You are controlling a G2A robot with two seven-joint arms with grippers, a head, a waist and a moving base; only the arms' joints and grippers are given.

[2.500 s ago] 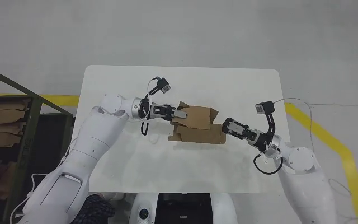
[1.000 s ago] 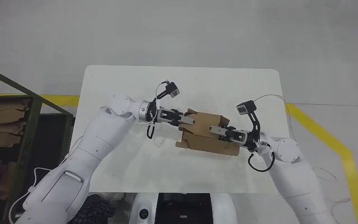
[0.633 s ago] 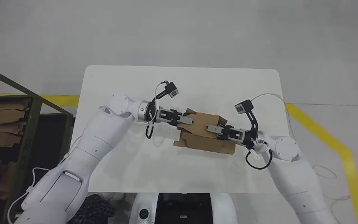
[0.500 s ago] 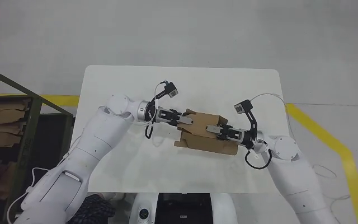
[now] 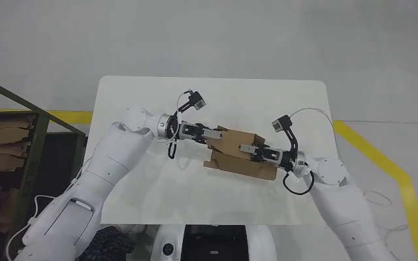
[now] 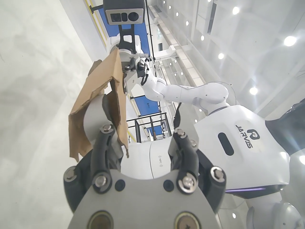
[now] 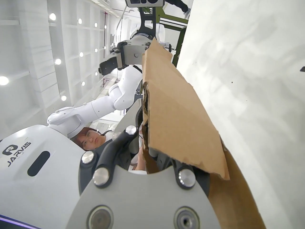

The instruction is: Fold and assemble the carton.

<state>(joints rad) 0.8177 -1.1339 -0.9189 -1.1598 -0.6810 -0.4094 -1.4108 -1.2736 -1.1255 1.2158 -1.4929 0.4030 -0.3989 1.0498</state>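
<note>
A brown cardboard carton, partly folded with ragged flaps, is held slightly askew above the middle of the white table. My left gripper is at its left end, open. In the left wrist view one finger sits under a flap of the carton, and the other side of the jaws is bare. My right gripper lies over the carton's right top panel, shut on a flap edge. In the right wrist view the carton covers its fingertips.
A green rack holding flat cardboard sheets stands off the table's left side. There is bare tabletop all around the carton. A yellow line runs along the floor to the right.
The right arm came in from the right and closed on the carton's top. The carton shifted a little right and turned slightly. In the last half second the left wrist drew back a bit.
</note>
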